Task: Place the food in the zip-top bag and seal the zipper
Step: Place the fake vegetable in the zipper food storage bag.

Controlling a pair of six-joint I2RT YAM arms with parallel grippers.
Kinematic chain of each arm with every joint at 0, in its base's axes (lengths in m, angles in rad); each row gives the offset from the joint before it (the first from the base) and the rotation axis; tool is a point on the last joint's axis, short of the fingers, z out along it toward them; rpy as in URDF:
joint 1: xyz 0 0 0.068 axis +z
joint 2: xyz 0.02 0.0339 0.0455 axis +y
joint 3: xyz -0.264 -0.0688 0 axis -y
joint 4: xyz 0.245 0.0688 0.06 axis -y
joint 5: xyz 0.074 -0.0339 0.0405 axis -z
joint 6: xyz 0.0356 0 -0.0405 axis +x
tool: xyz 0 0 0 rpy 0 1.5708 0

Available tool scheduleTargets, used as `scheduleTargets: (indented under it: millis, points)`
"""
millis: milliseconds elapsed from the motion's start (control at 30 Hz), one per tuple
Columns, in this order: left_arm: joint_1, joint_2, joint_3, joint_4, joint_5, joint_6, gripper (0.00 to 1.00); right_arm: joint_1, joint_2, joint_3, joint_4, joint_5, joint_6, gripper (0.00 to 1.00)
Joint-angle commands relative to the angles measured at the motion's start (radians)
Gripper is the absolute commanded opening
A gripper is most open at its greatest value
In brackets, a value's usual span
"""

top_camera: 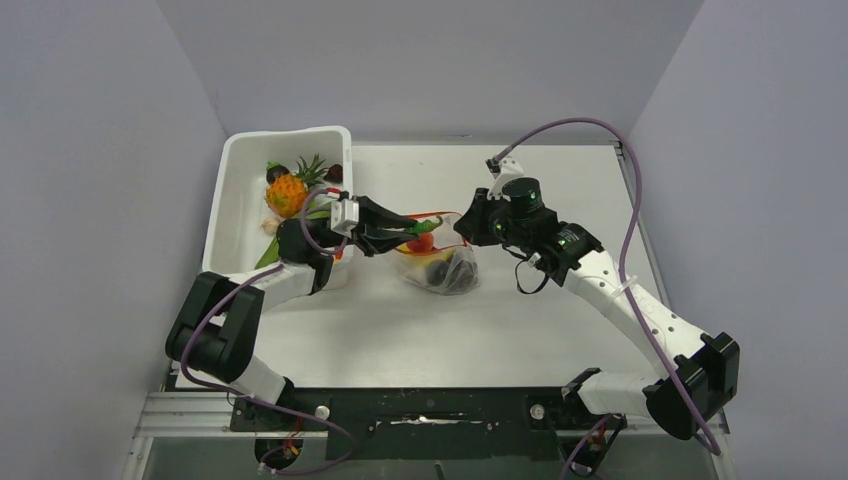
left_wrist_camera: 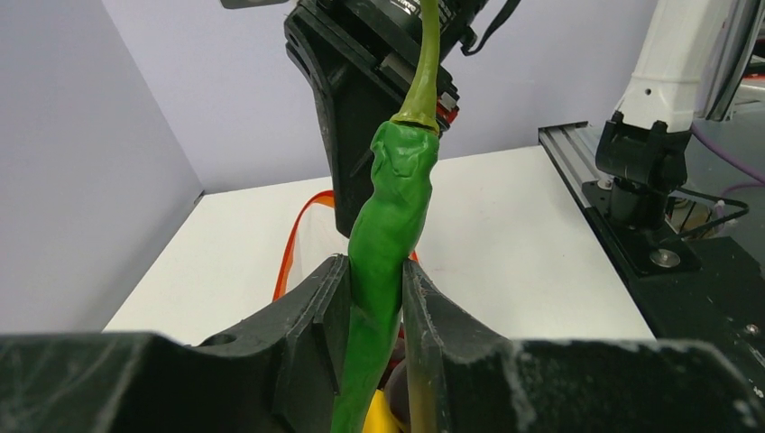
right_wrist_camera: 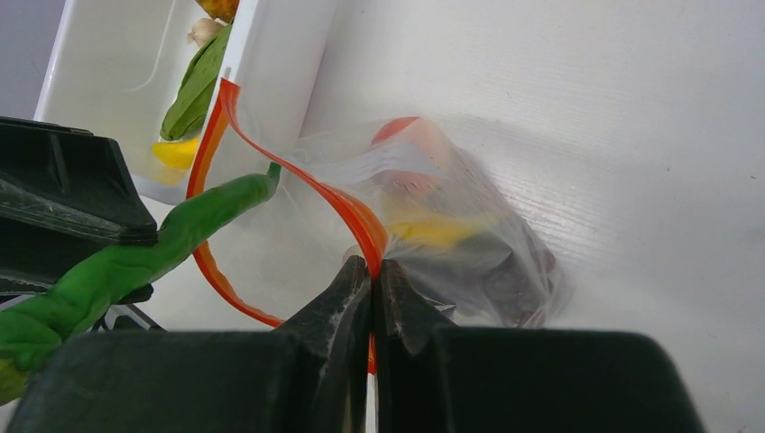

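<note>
The clear zip-top bag (top_camera: 440,262) lies mid-table with its mouth held open. Its red-orange zipper strip (right_wrist_camera: 209,144) curves in a loop. Inside are dark purple grapes (top_camera: 447,270), a red-orange round fruit (right_wrist_camera: 401,135) and a yellow banana (right_wrist_camera: 433,230). My right gripper (right_wrist_camera: 372,267) is shut on the zipper edge of the bag. My left gripper (left_wrist_camera: 375,287) is shut on a long green pod (left_wrist_camera: 390,216), also seen in the right wrist view (right_wrist_camera: 135,257), and holds it at the bag's mouth. A pineapple (top_camera: 287,193) lies in the tub.
A white rectangular tub (top_camera: 232,160) stands at the back left, holding more toy food, among it a green leaf-shaped piece (right_wrist_camera: 194,95) and a yellow piece (right_wrist_camera: 176,152). An aluminium rail (top_camera: 630,190) runs along the table's right edge.
</note>
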Motion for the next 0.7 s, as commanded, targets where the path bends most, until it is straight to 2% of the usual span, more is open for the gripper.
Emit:
scheduleTargets:
  millis: [0, 100, 267, 400, 533, 667]
  points:
    - [0.006, 0.008, -0.01, 0.043, 0.041, 0.058, 0.25, -0.011, -0.036, 0.027, 0.049, -0.013, -0.01, 0.0]
    - [-0.003, 0.02, -0.007, 0.039, 0.051, 0.062, 0.26, -0.011, -0.036, 0.023, 0.053, -0.016, -0.009, 0.0]
    - [0.002, -0.001, -0.018, 0.035, 0.017, 0.071, 0.44, -0.011, -0.039, 0.031, 0.045, -0.015, -0.011, 0.0]
    - [0.025, -0.07, -0.032, -0.058, -0.062, 0.12, 0.49, -0.011, -0.04, 0.039, 0.037, -0.012, -0.014, 0.0]
    - [0.062, -0.184, -0.033, -0.294, -0.135, 0.182, 0.5, -0.013, -0.04, 0.041, 0.037, -0.011, -0.015, 0.0]
    - [0.054, -0.332, 0.03, -0.76, -0.331, 0.346, 0.52, -0.017, -0.035, 0.035, 0.046, -0.019, -0.012, 0.0]
